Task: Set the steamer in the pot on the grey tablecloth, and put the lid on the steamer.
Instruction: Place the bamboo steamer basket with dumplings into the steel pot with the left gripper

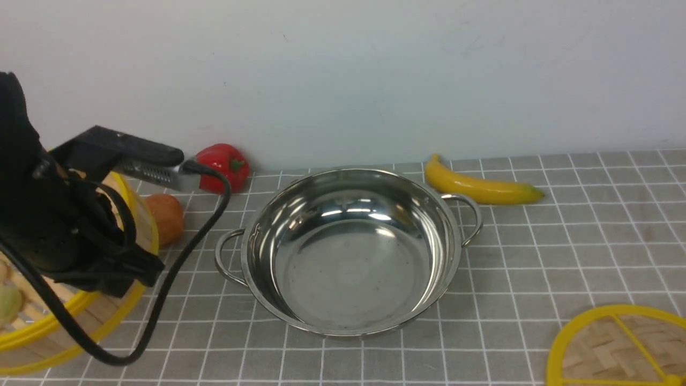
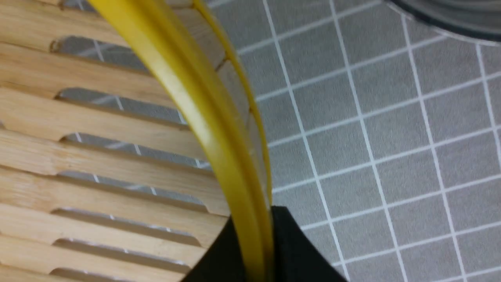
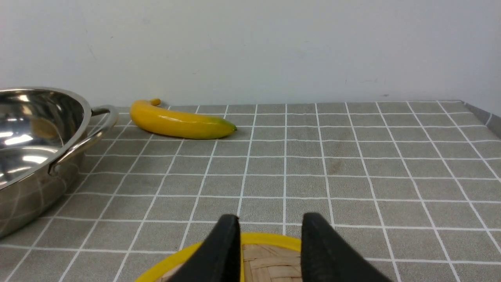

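The steel pot (image 1: 348, 252) stands empty in the middle of the grey tablecloth (image 1: 563, 252). At the far left my left gripper (image 1: 123, 276) is shut on the yellow rim of the bamboo steamer (image 1: 115, 316), which hangs tilted in the air beside the pot. In the left wrist view the rim runs between the black fingers of the left gripper (image 2: 252, 235), with the steamer's slatted floor (image 2: 98, 152) alongside. The lid (image 1: 616, 348) lies flat at the front right. My right gripper (image 3: 271, 216) hovers part open short of the lid's (image 3: 270, 258) far edge, nothing between its fingers.
A banana (image 1: 482, 186) lies behind the pot near the wall. A red pepper (image 1: 225, 166) and an orange-brown fruit (image 1: 166, 217) sit at the back left. The left arm's cable (image 1: 161, 305) loops down towards the cloth. Something pale green (image 1: 8, 303) lies inside the steamer.
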{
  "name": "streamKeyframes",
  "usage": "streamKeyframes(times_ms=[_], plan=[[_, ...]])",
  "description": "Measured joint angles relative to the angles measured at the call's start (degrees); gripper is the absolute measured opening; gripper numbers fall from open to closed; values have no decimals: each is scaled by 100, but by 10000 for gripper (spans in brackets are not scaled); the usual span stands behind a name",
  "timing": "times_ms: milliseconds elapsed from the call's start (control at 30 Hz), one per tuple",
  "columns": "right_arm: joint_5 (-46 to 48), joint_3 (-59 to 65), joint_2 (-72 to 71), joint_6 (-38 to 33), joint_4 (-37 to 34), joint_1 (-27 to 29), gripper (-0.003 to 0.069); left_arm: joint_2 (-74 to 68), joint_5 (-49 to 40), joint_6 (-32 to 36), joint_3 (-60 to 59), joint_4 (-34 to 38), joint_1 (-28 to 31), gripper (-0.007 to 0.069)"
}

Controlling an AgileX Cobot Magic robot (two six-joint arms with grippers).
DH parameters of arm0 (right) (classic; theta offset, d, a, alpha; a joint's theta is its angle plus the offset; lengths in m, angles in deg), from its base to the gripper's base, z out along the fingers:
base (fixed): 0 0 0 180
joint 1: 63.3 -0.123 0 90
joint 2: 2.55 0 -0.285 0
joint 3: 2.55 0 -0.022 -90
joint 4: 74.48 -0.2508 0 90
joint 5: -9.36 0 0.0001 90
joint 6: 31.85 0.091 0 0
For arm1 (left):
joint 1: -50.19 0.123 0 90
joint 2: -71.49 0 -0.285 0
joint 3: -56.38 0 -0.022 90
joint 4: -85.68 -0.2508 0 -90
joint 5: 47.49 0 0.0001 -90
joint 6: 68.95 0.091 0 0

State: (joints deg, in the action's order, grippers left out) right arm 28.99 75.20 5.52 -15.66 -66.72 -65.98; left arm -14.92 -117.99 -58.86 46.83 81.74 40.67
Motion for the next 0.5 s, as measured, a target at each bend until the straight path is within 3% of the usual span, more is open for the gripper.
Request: streamKeyframes(times_ms=[233,500], plan=[[-5,0,0,0,0,0,242,-62,-31,135,464,-52,-568,29],[-11,0,0,0,0,0,242,-952,-99,149,1334,-42,-1754,29]])
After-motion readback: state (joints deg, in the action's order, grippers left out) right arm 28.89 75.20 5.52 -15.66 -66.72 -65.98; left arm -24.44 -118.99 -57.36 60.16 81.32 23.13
